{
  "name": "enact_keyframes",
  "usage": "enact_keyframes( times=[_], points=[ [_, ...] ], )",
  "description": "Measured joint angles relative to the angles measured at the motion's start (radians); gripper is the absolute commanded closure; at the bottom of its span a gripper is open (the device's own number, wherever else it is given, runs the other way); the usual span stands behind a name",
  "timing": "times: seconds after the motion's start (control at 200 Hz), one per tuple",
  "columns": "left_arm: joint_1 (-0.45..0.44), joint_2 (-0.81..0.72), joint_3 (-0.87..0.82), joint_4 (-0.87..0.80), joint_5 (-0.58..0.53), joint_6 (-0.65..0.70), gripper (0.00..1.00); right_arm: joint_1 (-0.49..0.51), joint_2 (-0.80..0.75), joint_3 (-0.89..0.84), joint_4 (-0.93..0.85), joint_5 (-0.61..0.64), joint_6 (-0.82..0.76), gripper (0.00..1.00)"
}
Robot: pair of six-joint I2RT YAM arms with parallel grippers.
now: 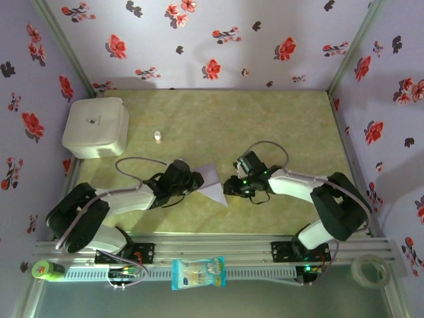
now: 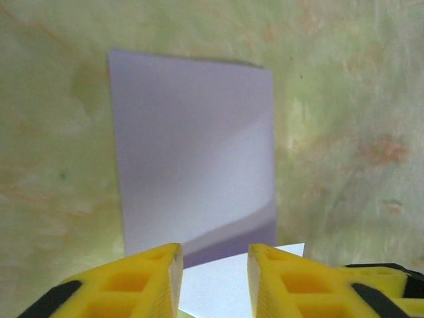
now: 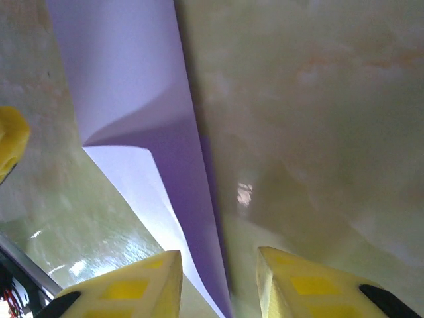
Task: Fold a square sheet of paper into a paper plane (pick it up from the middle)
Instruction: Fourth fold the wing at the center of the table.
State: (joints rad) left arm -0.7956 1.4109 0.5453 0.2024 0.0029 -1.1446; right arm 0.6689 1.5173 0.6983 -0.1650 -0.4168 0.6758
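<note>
Flowered wallpaper (image 1: 199, 40) closes in a marbled green tabletop (image 1: 285, 132). At the middle of the overhead frame lies the square sheet of paper (image 1: 213, 183), part-folded, with one flap lifting off the surface. The left gripper (image 1: 197, 180) sits at its left edge and the right gripper (image 1: 230, 186) at its right. In both wrist views the yellow fingers (image 2: 142, 281) stand partly apart with a clear gap, pinching nothing. The fold looks unfinished. Doing it well probably means pinning one side flat while the other arm presses along the crease, with edges matched first. Counted: one sheet, two grippers, one white box (image 1: 96, 127) upper left, one blue-and-white packet (image 1: 199, 273) bottom centre, one tape roll (image 1: 369, 269) lower right.
</note>
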Motion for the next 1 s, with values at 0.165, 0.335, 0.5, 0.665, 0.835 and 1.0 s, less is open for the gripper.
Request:
enact_keyframes(
  times=[0.165,0.335,0.5,0.665,0.835,1.0],
  points=[
    [0.084,-0.032,-0.045,0.002,0.061,0.019,0.61,0.0,0.066,0.046,0.031,-0.015,-0.004,0.67],
    [0.134,-0.03,-0.074,0.015,0.14,0.023,0.61,0.0,0.118,0.082,0.057,-0.034,-0.01,0.79],
    [0.167,0.001,-0.074,0.06,0.209,0.022,0.61,-0.004,0.119,0.083,0.072,-0.045,-0.015,0.89],
    [0.195,0.038,-0.074,0.102,0.272,0.021,0.6,-0.017,0.114,0.074,0.101,-0.063,-0.014,0.95],
    [0.217,0.058,-0.075,0.162,0.32,0.018,0.56,-0.045,0.071,0.028,0.163,-0.1,0.005,0.97],
    [0.232,0.087,-0.075,0.222,0.359,0.007,0.55,-0.061,0.045,-0.004,0.225,-0.131,0.024,0.98]
  ],
)
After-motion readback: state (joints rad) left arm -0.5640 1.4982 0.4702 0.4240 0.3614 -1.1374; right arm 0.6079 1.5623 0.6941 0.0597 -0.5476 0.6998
